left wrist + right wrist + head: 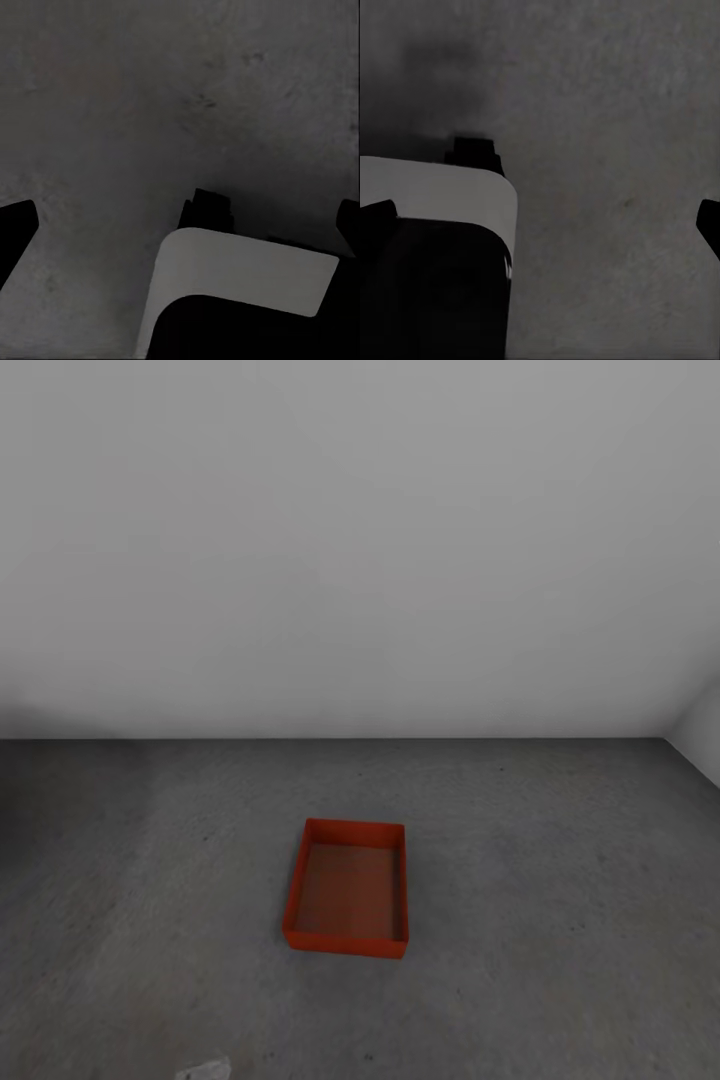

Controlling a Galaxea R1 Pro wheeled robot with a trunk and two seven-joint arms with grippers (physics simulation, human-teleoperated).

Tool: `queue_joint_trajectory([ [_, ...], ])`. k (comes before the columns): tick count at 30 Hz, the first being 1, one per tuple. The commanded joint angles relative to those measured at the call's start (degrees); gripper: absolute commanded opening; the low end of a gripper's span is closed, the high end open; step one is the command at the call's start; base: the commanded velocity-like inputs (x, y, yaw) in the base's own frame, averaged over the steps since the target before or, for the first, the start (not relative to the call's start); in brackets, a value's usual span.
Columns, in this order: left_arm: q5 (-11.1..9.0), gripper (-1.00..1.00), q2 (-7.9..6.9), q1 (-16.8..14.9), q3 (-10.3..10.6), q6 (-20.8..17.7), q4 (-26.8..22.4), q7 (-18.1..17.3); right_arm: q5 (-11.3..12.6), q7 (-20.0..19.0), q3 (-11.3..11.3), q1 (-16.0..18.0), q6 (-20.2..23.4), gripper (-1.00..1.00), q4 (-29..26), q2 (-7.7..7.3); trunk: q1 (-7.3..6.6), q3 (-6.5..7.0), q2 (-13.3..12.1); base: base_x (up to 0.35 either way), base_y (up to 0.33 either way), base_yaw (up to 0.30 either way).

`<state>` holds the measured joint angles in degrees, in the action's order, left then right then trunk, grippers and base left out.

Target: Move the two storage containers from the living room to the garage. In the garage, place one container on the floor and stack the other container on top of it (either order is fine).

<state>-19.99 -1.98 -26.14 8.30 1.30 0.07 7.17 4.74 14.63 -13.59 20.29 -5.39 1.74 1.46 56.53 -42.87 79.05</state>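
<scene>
Below, both grippers, left [180,217] and right [544,214], hang over floor [560,920], fingertips spread wide, nothing between. Ahead, one storage container [347,888] sits on concrete, open side up. Beyond, grey wall [360,540].

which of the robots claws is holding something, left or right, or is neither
Neither: both claws, left and right, are spread with only floor between their fingertips.

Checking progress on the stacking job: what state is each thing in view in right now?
Orange bin: upright on the grey concrete floor, open-top, empty, nothing stacked on it.
Left tool: open, holding nothing, above bare floor.
Right tool: open, holding nothing, above bare floor.
</scene>
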Motion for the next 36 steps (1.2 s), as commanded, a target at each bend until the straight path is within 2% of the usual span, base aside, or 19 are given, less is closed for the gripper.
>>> queue_joint_trajectory([
  [1, -0.48, 1.00, 0.04, 0.76, 0.53, 0.03, 0.02, -1.43, 0.50, -0.30, -0.46, -0.10, -0.35, 1.00, 0.19, -0.11, 0.00, 0.05, 0.02, 0.000, 0.000, 0.000],
  [5, -0.47, 1.00, 0.11, 2.28, 0.53, 0.12, 0.02, -3.46, 0.63, -2.34, -0.44, -2.10, -0.47, 1.00, 0.19, -0.21, 0.00, 0.41, 0.02, 0.000, 0.000, 0.000],
  [11, -0.49, 1.00, 0.11, 2.80, 0.56, 0.46, 0.00, -3.96, 0.79, -7.08, -0.35, -5.67, -1.08, 1.00, 0.19, -0.09, 0.00, 0.96, 0.02, 0.000, 0.000, 0.000],
  [36, -0.08, 1.00, 0.14, 2.85, 0.59, 0.64, -0.16, -3.75, 0.88, -7.86, -0.30, -6.26, -1.55, 1.00, 0.20, 0.03, 0.00, 3.27, 0.02, 0.000, 0.000, 0.000],
])
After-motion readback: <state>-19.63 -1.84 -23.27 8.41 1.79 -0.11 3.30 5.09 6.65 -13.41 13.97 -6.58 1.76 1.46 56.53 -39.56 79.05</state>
